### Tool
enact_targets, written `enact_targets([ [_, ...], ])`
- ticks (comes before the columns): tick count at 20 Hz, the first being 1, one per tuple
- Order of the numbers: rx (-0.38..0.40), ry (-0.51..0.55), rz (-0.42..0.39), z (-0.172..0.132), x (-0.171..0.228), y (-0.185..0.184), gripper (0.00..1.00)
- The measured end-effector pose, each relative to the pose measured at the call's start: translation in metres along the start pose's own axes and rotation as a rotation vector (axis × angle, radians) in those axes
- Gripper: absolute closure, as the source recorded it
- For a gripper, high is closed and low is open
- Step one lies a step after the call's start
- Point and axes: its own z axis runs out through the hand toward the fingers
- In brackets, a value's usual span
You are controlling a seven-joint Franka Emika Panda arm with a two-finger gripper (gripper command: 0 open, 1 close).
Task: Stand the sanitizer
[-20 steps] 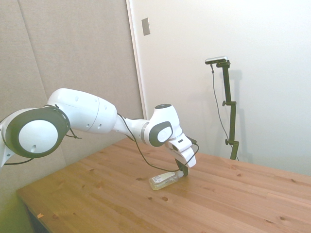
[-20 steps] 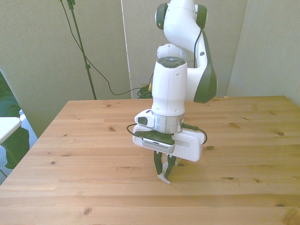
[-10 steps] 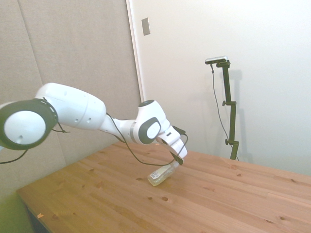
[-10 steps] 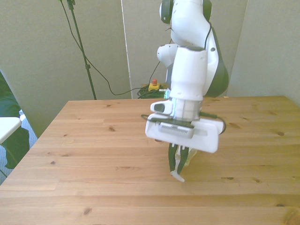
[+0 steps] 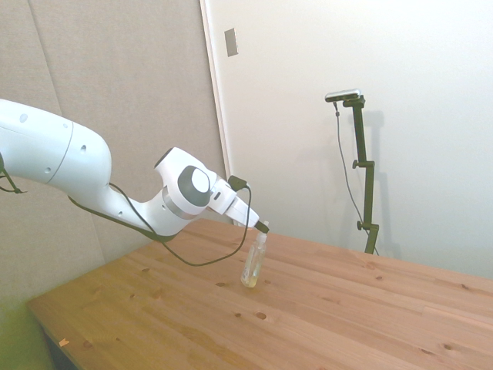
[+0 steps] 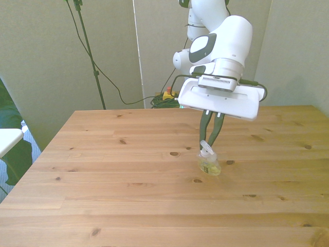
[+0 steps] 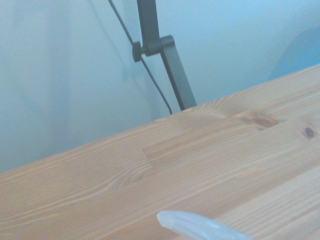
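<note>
The sanitizer is a small clear bottle of yellowish liquid that stands nearly upright, its base on the wooden table and its top leaning slightly. My gripper is shut on its white pump top, with the arm reaching in low from the side view's left. In the front view the sanitizer sits near the table's middle, just below my gripper, whose dark fingers pinch the nozzle. The wrist view shows only a blurred white tip of the nozzle over the wood.
The table runs wide on every side of the bottle. Behind its far edge lie cables and a yellow box with a red button. A green leaf and a white edge lie off the front view's left.
The bottle lay flat on the table a second ago. The gripper, shut on its top, swung up and back and tipped it nearly upright on its base.
</note>
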Motion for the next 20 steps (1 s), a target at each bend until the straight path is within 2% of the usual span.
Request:
enact_targets([
  [4,0.059,0.060,0.007,-0.014,-0.028,0.004,1.00],
  [12,0.155,0.214,0.045,-0.021,-0.078,0.008,1.00],
  [17,0.161,0.265,0.027,-0.029,-0.098,0.001,1.00],
  [18,0.154,0.274,0.024,-0.028,-0.103,0.001,0.00],
  [20,0.142,0.298,0.014,-0.026,-0.109,0.001,0.00],
])
